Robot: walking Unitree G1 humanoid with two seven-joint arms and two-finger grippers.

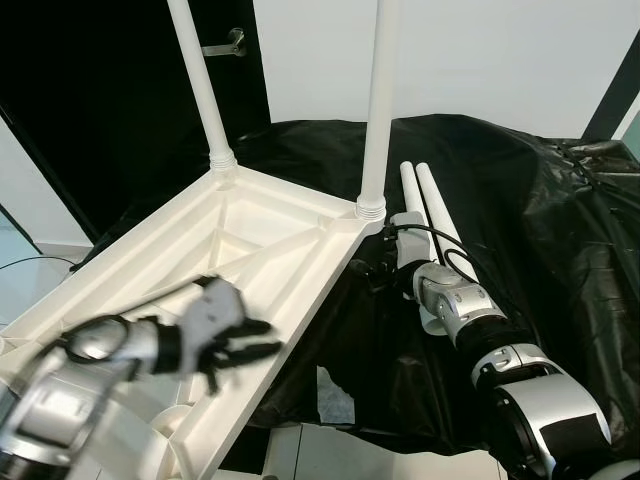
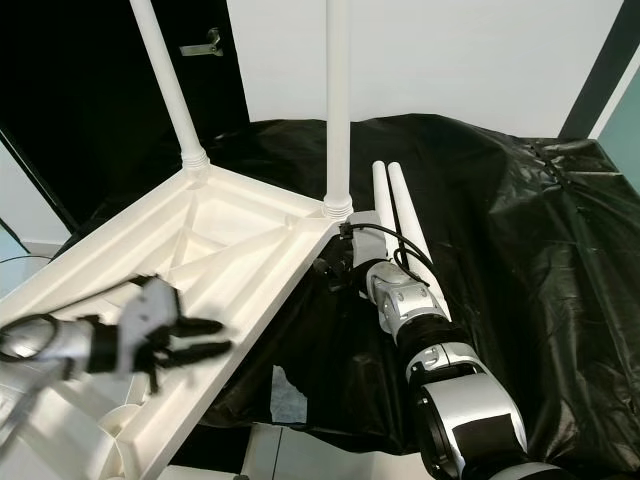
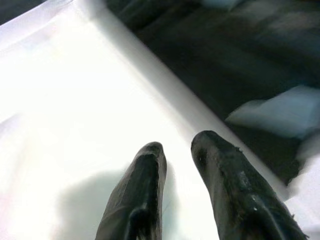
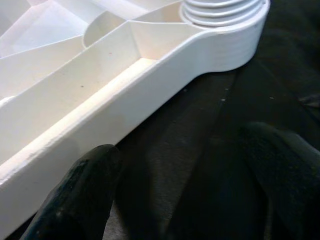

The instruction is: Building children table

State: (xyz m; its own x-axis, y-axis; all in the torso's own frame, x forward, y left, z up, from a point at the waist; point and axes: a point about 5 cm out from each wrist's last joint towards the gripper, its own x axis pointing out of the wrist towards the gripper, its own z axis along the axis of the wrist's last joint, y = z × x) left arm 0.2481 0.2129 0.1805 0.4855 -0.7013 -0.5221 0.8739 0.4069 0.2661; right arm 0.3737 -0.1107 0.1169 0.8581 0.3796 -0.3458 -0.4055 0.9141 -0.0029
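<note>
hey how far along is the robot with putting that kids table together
About halfway. Done: two legs stand screwed into corner sockets of the upside-down white tabletop. In hand: nothing is gripped; the left gripper hovers open over the tabletop's ribbed underside, and the right gripper sits open on the black sheet beside the tabletop's edge. Left: the two loose legs lying on the sheet have yet to be fitted.

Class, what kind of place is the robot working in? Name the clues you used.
Probably a home room set up for furniture assembly: an upturned white tabletop with legs screwed in, a black sheet spread beneath, and a dark door behind.
</note>
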